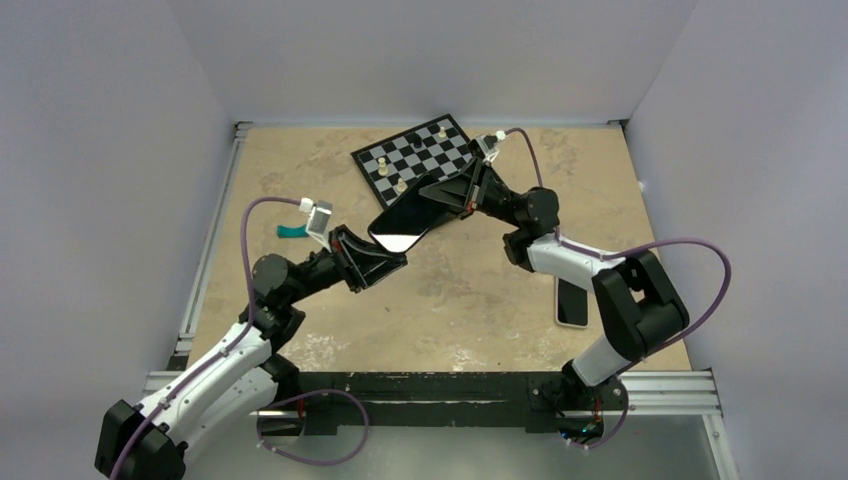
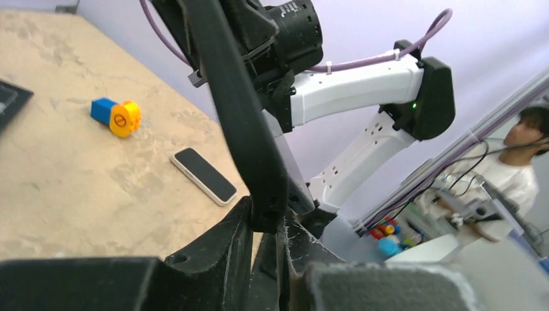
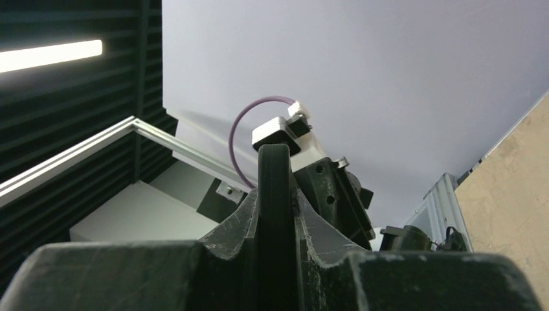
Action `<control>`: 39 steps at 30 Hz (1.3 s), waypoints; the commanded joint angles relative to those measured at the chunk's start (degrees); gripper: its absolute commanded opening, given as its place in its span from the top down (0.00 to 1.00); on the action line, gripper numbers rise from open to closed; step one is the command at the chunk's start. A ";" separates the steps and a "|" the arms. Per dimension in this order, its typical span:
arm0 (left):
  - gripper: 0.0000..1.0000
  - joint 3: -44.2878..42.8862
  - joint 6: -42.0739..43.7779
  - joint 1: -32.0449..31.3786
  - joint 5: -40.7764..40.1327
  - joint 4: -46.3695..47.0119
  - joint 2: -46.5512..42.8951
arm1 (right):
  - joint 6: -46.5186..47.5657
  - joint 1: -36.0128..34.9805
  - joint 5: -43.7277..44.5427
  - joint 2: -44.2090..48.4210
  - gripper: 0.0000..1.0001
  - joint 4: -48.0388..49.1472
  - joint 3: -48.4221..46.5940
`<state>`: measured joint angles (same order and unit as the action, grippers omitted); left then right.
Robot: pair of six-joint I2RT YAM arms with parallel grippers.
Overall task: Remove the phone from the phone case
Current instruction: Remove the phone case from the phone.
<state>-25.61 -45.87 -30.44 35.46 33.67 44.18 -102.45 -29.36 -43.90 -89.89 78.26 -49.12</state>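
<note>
The left gripper (image 1: pixel 385 256) and right gripper (image 1: pixel 457 195) are pinching opposite ends of the thin glossy black phone case (image 1: pixel 410 224) aloft, its flexible shell bowing, while the slim white-rimmed black-glass phone (image 1: pixel 572 302), probably slippery and fragile, is lying on the beige table (image 1: pixel 450 320), best taken by its long edges.

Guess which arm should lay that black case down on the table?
Probably left. The left gripper and right gripper are both shut on the phone case, but the left's end hangs over bare table, while the right's end sits by the chessboard.
</note>
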 commanded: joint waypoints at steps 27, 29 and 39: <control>0.24 -23.27 21.70 2.84 16.72 -49.21 -4.16 | 35.49 2.92 -17.88 15.74 1.00 -43.05 -11.68; 0.24 -25.21 21.87 2.96 17.57 -50.47 -1.24 | 38.18 2.99 -18.53 16.65 1.00 -46.38 -12.48; 0.45 -25.41 18.69 2.94 23.45 -43.41 2.43 | 40.30 2.91 -19.09 17.79 1.00 -49.23 -13.78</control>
<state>-49.71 -25.56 -27.77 54.39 -14.66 46.76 -63.75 -26.52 -62.59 -73.71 29.23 -59.42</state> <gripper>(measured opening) 0.592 0.181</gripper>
